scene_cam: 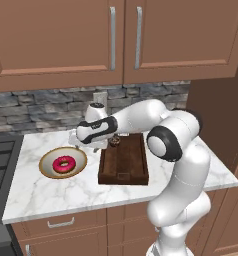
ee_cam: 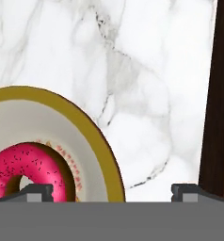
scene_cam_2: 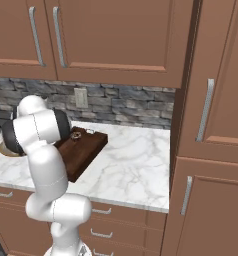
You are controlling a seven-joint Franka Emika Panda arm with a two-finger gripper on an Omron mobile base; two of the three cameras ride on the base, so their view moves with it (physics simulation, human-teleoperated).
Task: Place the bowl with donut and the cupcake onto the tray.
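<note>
On the marble counter (scene_cam: 51, 192) the bowl (scene_cam: 62, 162) holds the pink donut (scene_cam: 64, 164); over its right rim hangs the gripper (ee_cam: 112, 190), jaws spread and empty. Right again, the cupcake (scene_cam: 113, 142) sits on the tray (scene_cam: 125, 162). No writing is legible.

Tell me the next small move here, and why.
Probably lower the open gripper over the near rim. The cupcake already sits on the tray, while the bowl, with the donut in it, rests on the counter beside the tray. In the hand view the jaws straddle the bowl's right rim.
</note>
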